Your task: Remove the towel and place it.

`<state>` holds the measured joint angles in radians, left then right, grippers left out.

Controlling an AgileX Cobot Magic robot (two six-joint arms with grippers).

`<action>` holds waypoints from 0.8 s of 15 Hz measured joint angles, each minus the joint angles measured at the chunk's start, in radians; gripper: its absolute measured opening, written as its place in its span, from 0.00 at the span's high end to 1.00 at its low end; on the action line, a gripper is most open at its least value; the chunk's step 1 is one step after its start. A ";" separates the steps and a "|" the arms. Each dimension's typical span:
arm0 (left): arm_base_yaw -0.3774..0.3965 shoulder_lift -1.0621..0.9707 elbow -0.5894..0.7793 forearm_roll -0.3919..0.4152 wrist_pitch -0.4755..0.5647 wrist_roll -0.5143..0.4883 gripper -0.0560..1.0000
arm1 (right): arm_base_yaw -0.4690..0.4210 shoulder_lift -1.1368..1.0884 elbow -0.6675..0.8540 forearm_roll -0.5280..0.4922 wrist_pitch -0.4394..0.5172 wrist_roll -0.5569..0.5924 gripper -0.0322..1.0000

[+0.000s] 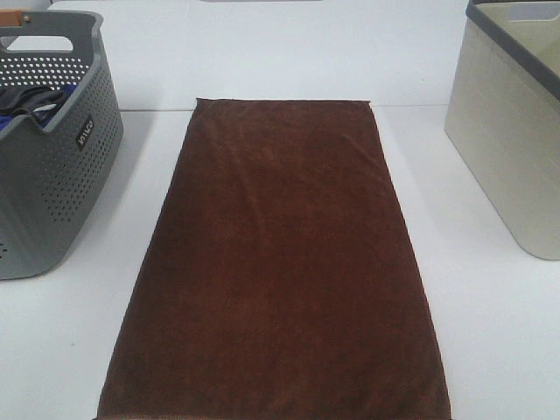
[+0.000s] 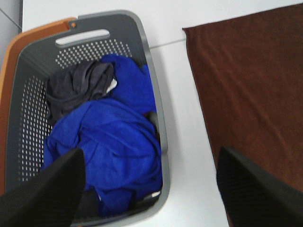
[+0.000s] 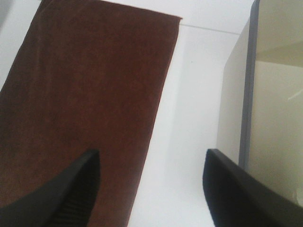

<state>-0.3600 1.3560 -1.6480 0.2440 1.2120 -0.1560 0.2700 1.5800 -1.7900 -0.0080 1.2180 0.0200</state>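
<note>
Towel (image 1: 278, 271), dark reddish-brown and plush, lies spread flat and lengthwise down the middle of the white table (image 1: 61, 350), its near end running to the table's near edge at the bottom of the high view and its far end stopping square just beyond a seam that crosses the tabletop; no gripper touches it. At the table's left edge stands a grey perforated basket (image 1: 52, 188), apart from the towel with bare white surface between them; the left wrist view shows it heaped with a bright blue cloth (image 2: 111, 151) and, toward the end with the slotted handle, a dark grey cloth (image 2: 75, 87), while an orange rim (image 2: 9, 80) shows outside the basket's far wall. At the table's right edge, also clear of the towel, stands a cream bin (image 1: 512, 131) with a dark grey rim; what lies inside it cannot be told. Neither arm appears in the high view. The left gripper (image 2: 149, 189) hangs above the strip of table between basket and towel, its two black fingers (image 2: 47, 194) spread wide with nothing between them. The right gripper (image 3: 151, 189) hangs above the strip between towel and bin, fingers (image 3: 61, 194) likewise parted wide and empty
</note>
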 joint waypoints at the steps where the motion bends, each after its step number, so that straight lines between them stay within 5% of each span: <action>1: 0.000 -0.044 0.055 -0.006 0.000 -0.008 0.25 | 0.000 -0.020 0.026 0.008 0.000 0.001 0.38; 5: 0.000 -0.414 0.475 -0.041 0.004 -0.050 0.25 | 0.000 -0.234 0.303 0.020 -0.001 0.001 0.38; 12: 0.000 -0.973 0.856 -0.129 0.007 -0.037 0.25 | 0.000 -0.576 0.814 0.019 -0.001 0.000 0.38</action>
<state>-0.3600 0.3830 -0.7920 0.1150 1.2190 -0.1930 0.2700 1.0040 -0.9760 0.0110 1.2170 0.0200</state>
